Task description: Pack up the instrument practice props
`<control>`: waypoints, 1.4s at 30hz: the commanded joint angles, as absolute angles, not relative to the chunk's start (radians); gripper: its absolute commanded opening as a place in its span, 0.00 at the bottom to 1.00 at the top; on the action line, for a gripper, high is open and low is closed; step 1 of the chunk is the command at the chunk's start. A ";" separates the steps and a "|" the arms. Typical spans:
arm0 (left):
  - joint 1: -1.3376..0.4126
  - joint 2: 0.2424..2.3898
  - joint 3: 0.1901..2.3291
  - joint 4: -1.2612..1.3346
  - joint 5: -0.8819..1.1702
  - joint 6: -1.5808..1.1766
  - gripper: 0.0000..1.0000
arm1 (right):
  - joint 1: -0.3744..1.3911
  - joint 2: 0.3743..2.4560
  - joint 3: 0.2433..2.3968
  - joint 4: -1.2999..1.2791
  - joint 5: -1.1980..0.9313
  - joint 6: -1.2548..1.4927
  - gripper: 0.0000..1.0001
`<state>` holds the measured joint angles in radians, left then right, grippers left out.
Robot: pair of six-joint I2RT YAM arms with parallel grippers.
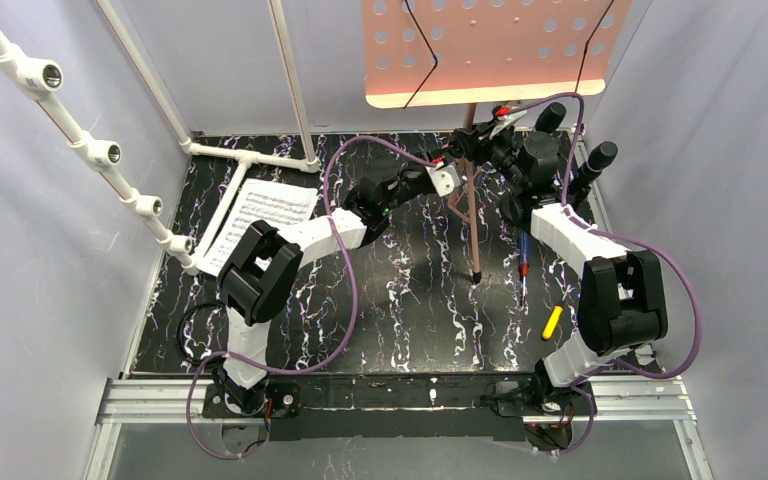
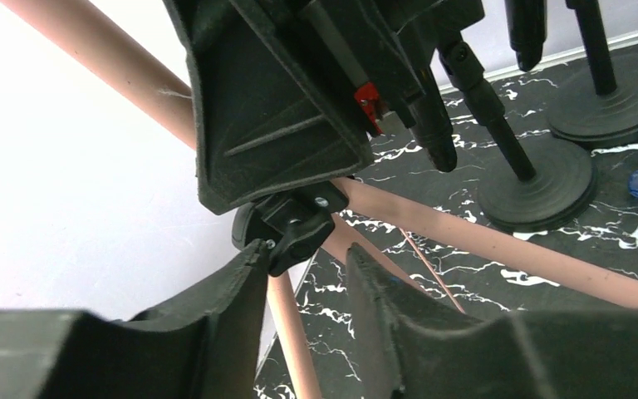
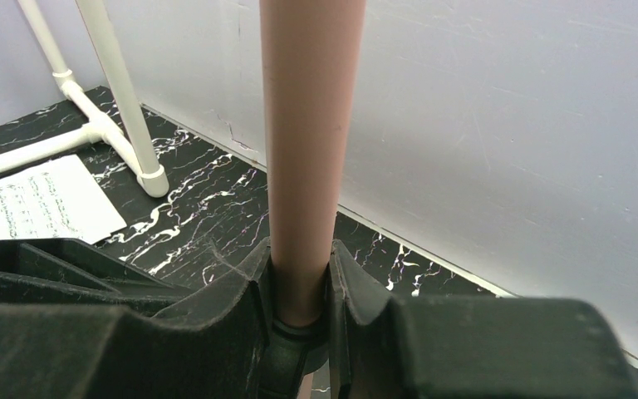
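music stand (image 1: 485, 50): standing unfolded, not yet packed.
pole (image 3: 311, 150): running up through the right gripper (image 3: 299, 287), likely being steadied while the leg joint is worked.
sheet music (image 1: 260, 215): lying well left of the left gripper (image 2: 307, 266).
microphones (image 1: 600, 160): standing just beyond the right gripper.
clamp (image 2: 287, 224): sitting just ahead of the left fingertips.
right gripper: squeezing the pole, both pads touching.
left gripper: gaping partway, holding nothing; one fingertip seems to be touching the clamp.
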<state>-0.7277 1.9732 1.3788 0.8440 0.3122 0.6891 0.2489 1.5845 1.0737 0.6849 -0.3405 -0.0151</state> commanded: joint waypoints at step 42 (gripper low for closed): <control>-0.726 1.867 1.410 0.571 -0.078 -1.277 0.02 | 0.302 1.637 1.062 0.499 -0.417 -0.038 0.01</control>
<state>-0.7292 1.9072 1.4017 0.6312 -0.0834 -0.9657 0.2764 1.5856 1.0779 0.6792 -0.3435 -0.0067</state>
